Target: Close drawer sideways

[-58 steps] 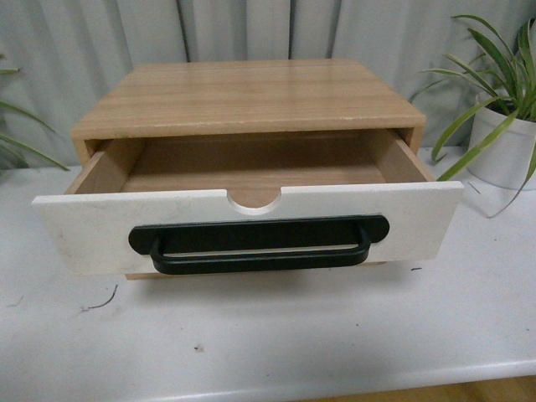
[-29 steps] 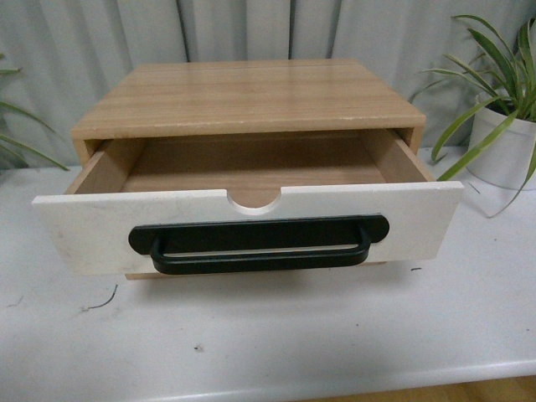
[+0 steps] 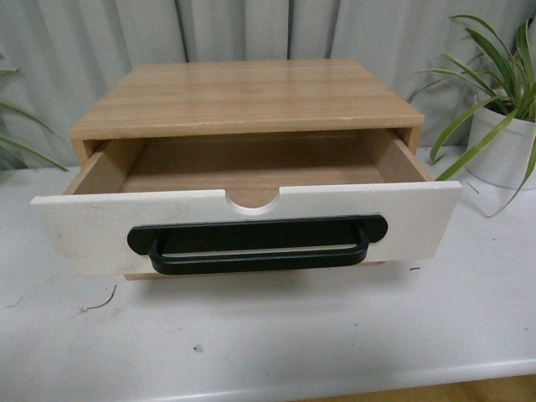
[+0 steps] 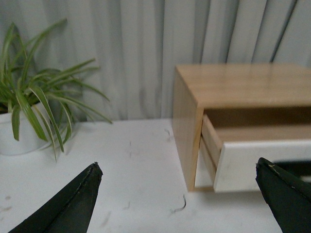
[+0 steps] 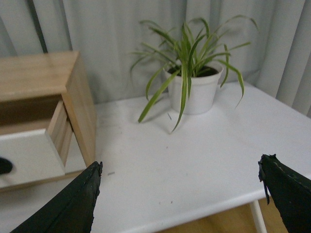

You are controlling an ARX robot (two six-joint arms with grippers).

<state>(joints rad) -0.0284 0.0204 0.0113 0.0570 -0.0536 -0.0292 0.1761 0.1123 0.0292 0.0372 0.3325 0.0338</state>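
Left hand (image 4: pixel 177 165) spread wide, right hand (image 5: pixel 180 161) likewise, drawer (image 3: pixel 335 203) open

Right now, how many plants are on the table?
2. One plant stands right of the wooden cabinet; the other stands left of it, mostly outside the front view.

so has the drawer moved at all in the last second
No. The drawer sticks out of the cabinet just as far as before, with its white front no nearer the cabinet's front edge.
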